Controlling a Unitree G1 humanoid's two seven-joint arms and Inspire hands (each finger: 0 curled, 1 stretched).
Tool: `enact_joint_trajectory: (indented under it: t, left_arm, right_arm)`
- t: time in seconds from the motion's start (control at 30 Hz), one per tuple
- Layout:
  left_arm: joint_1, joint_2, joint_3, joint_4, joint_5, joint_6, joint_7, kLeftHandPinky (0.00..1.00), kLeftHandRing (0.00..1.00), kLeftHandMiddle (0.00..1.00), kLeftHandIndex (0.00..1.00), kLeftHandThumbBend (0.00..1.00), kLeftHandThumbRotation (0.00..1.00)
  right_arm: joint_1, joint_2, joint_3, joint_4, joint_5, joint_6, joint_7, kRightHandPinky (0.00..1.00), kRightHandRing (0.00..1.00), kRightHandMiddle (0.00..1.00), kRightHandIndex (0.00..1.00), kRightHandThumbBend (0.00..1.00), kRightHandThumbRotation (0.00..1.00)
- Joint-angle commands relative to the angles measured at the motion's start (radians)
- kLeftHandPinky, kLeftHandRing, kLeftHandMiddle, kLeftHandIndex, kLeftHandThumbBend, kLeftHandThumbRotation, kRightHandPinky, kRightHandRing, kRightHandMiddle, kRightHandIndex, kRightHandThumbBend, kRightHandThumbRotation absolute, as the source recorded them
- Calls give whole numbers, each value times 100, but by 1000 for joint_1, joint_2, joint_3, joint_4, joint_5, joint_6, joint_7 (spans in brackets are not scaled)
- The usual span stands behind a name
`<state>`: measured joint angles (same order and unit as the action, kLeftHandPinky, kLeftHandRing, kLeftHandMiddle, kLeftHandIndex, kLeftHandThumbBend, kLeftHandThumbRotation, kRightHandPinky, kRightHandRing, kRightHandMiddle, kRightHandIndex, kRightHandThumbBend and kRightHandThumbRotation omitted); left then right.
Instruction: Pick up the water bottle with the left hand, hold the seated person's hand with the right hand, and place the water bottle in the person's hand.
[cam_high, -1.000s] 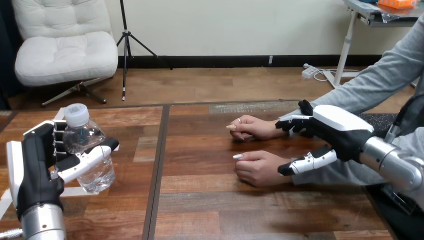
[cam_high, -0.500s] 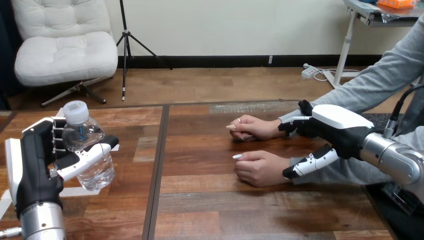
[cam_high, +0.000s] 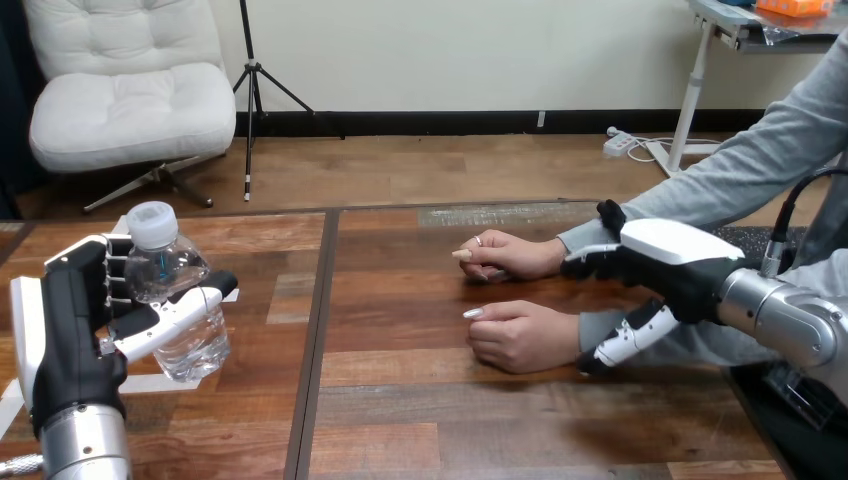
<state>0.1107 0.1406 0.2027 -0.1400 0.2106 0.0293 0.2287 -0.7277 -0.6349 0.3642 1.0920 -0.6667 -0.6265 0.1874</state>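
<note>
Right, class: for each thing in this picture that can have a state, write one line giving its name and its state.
water bottle: upright, cap on, gripped by the left hand.
left hand: shut on the water bottle, thumb across its front.
right hand: open, at the person's wrists, not closed round them; contact unclear.
person's farther hand: loosely curled, resting on the table, empty.
person's nearer hand: loosely curled, resting on the table, empty.

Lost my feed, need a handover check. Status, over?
Left hand shut on water bottle. Right hand open, straddling person's nearer wrist, no grip. Person's nearer hand curled, palm down. Nothing lies between.
</note>
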Motion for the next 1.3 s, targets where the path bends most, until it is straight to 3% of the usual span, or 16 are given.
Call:
enact_joint_trajectory:
  t: [0.0,0.73,1.27]
  left_arm:
    - [-47,8,-6,-74,6,-20,-3,34,38,42,43,75,0]
    - [-46,10,-6,-84,18,-11,-2,34,39,43,43,75,0]
    - [-43,12,-3,-83,11,-28,-7,34,38,42,43,75,0]
  right_arm:
    - [-110,-20,10,19,-2,9,3,74,83,85,86,100,44]
    - [-132,-12,57,52,-32,51,18,72,83,86,86,100,47]
    - [-135,4,98,84,-75,85,-19,69,82,84,85,100,44]
